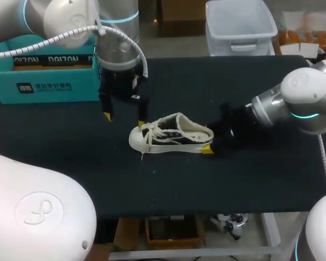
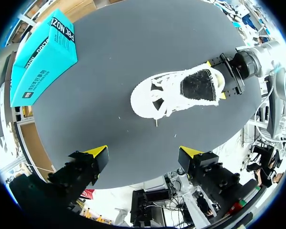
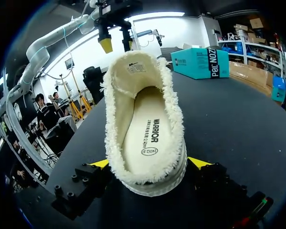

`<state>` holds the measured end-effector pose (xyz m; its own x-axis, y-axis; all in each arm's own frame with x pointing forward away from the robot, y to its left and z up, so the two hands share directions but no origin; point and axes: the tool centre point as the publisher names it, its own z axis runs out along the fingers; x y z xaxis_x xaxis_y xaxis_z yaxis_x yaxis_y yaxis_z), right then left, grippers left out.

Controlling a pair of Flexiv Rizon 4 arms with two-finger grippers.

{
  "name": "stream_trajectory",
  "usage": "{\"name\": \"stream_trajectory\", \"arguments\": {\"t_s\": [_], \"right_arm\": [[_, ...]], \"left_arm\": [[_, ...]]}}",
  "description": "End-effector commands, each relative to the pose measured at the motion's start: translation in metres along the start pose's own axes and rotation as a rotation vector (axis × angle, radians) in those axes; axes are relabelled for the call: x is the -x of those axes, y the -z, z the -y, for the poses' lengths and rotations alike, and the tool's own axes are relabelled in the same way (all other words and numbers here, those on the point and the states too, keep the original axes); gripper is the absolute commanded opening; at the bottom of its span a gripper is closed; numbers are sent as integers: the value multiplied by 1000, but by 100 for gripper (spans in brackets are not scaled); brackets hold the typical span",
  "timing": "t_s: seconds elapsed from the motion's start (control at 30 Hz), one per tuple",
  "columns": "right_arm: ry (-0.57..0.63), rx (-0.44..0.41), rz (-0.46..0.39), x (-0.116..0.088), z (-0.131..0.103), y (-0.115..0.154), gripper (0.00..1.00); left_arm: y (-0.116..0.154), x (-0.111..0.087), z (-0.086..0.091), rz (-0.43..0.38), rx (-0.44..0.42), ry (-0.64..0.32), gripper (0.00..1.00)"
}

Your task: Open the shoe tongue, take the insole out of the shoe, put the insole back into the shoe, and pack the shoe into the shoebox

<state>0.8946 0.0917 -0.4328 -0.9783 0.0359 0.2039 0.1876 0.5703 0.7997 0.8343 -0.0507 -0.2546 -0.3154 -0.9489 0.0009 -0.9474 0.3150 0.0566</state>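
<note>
A white lace-up shoe [image 1: 171,135] [image 2: 171,93] [image 3: 145,129] lies on its sole mid-table, toe towards my left side. Its tongue is up and the cream insole [image 3: 150,138] lies inside. My left gripper [image 1: 124,118] [image 2: 143,152] hangs open above the table just behind the toe, holding nothing. My right gripper [image 1: 209,140] [image 3: 149,163] stands open at table level with the shoe's heel between its fingers. The teal shoebox [image 1: 43,76] [image 2: 38,57] [image 3: 200,62] sits at the back left, behind the left gripper.
The black table top [image 1: 261,179] stretches to the front and right of the shoe. The left arm's white cable [image 1: 70,33] hangs over the shoebox.
</note>
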Motion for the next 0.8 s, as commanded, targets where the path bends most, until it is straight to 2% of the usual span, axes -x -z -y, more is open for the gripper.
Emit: {"name": "stream_trajectory", "arguments": {"t_s": [0.03, 0.1, 0.2, 0.47, 0.63, 0.8], "right_arm": [[4, 12, 0, 5, 12, -8, 100], [9, 12, 2, 6, 11, -8, 100], [12, 10, 4, 8, 11, -9, 0], [33, 33, 24, 9, 13, -11, 0], [35, 40, 29, 9, 11, -10, 0], [35, 40, 29, 9, 11, -10, 0]], "left_arm": [[0, -2, 0, 5, 2, 1, 100], [-1, -2, 1, 3, 5, 2, 100], [-2, -4, 2, 2, 9, 3, 100], [-2, -10, 3, -2, 18, 2, 100], [1, -25, 8, -2, 20, -3, 100], [3, -45, 18, 3, -1, 50, 100]]}}
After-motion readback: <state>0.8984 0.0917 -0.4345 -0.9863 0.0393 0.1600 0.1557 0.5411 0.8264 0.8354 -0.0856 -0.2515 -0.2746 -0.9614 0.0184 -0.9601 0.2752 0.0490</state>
